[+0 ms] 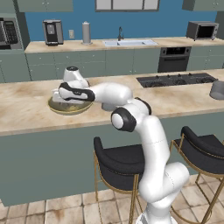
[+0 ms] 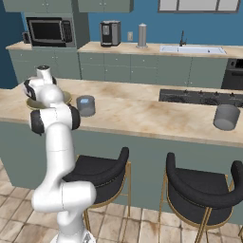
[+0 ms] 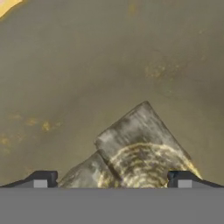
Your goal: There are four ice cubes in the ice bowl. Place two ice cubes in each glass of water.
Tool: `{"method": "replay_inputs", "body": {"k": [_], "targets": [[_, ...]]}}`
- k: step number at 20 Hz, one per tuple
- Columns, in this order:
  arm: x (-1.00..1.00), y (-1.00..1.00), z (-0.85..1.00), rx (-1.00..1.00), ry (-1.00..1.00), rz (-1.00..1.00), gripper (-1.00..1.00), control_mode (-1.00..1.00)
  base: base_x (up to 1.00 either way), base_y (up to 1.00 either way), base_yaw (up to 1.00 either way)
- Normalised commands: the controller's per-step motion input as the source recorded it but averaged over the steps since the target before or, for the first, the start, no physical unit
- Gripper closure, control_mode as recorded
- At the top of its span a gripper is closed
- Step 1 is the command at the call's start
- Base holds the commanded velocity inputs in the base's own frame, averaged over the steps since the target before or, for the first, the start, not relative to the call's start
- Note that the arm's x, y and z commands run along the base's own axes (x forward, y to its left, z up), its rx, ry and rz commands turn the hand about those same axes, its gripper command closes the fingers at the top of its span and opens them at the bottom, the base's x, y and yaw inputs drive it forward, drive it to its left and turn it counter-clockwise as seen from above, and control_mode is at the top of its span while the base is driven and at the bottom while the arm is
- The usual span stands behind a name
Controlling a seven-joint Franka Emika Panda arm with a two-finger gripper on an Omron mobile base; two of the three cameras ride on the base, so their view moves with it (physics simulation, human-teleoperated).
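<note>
Ice cube (image 3: 142, 144) sits low in ice bowl (image 3: 87, 65), right btwn our gripper (image 3: 112, 179) tips, jaws wide apart w/ nothing held. We reckon it's light, hard, slick; best pinched on two flat opposite faces, gently. Nearest glass (image 2: 86, 105) stands just beside bowl.

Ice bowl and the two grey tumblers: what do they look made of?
Ice bowl: looks like metal, olive-gold with a brassy rim; in the hand view its inner wall has a dull, mottled sheen. Near tumbler: translucent bluish-grey, like glass. Far tumbler: plain matte grey and opaque, so could be frosted glass, ceramic or plastic; the render leaves it open.
</note>
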Motion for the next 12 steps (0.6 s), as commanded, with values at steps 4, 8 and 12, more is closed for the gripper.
{"method": "replay_inputs", "body": {"k": [4, 8, 12], "targets": [[0.08, 0.21, -0.05, 0.00, -0.14, -0.01, -1.00, -1.00, 0.00, 0.00, 0.00], [0.13, 0.13, 0.00, 0.00, -0.06, -0.01, -1.00, -1.00, 0.00, 0.00, 0.00], [0.15, 0.01, 0.00, 0.00, 0.00, 0.00, -1.00, -1.00, 0.00, 0.00, 0.00]]}}
